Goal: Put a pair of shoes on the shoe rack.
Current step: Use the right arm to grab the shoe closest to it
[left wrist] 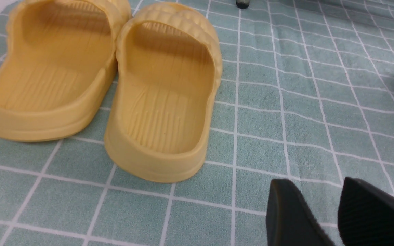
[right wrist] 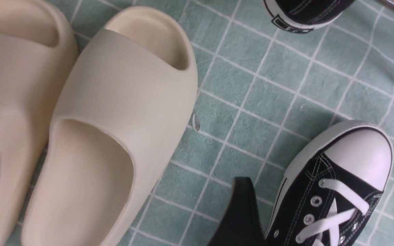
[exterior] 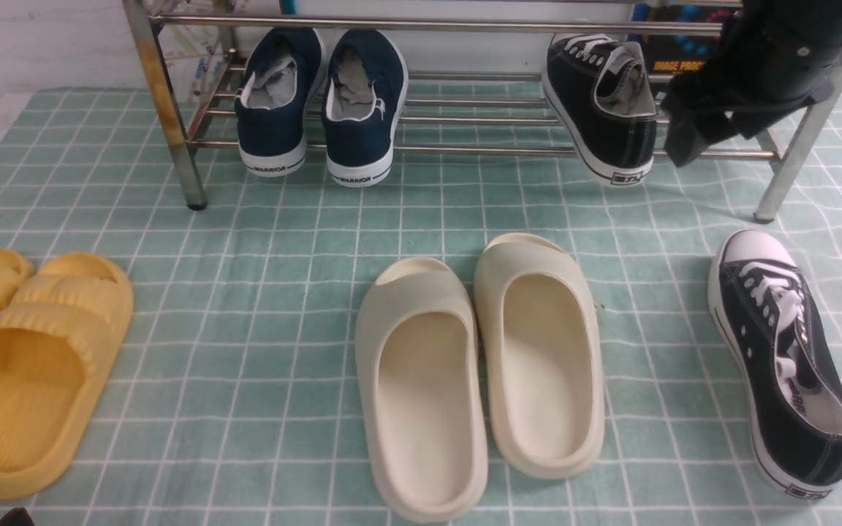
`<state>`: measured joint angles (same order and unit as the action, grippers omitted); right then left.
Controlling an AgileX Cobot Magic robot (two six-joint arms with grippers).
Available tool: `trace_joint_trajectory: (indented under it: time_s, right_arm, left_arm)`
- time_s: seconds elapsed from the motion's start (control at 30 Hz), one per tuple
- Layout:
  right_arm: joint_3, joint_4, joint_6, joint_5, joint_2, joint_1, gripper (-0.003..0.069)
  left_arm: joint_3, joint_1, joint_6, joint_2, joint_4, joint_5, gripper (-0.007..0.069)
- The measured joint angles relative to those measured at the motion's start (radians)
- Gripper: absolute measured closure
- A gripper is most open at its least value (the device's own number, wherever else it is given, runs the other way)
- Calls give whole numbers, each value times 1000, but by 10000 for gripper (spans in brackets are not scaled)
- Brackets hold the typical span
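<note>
One black sneaker (exterior: pixel 604 109) with white laces rests on the lower bars of the chrome shoe rack (exterior: pixel 465 25), at its right end, heel toward me and hanging over the front bar. Its mate (exterior: pixel 783 358) lies on the green checked cloth at the right, toe toward the rack. My right gripper (exterior: pixel 691 135) hangs open just right of the racked sneaker's heel (right wrist: pixel 303 13), holding nothing. In the right wrist view its fingers (right wrist: pixel 241 212) frame the floor sneaker (right wrist: pixel 337 177) lying well below. My left gripper (left wrist: pixel 315 181) is open and empty low at the near left.
Two navy slip-ons (exterior: pixel 319 102) stand on the rack's left part. Cream slides (exterior: pixel 479 365) lie mid-floor, left of the floor sneaker. Yellow slides (exterior: pixel 33 358) lie at the left, just ahead of my left gripper. The rack's right leg (exterior: pixel 794 161) stands behind the floor sneaker.
</note>
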<state>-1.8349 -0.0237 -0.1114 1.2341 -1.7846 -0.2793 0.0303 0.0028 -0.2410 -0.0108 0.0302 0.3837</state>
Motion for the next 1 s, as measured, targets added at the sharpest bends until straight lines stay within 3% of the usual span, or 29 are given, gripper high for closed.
trace_joint_trajectory:
  time_s: [0.2, 0.4, 0.6, 0.9, 1.0]
  right_arm:
    - [211, -6, 45, 4, 141, 0, 106]
    - [562, -4, 89, -26, 294, 0, 144]
    - [871, 15, 168, -265, 338, 0, 174]
    - [958, 24, 181, -456, 265, 0, 202]
    - [959, 36, 181, -479, 223, 0, 287]
  left_arm:
    - [0, 0, 0, 0, 0, 0, 386]
    - [0, 0, 0, 0, 0, 0, 386]
    - [0, 0, 0, 0, 0, 0, 386]
    - [0, 0, 0, 0, 0, 0, 386]
    - [0, 0, 0, 0, 0, 0, 386]
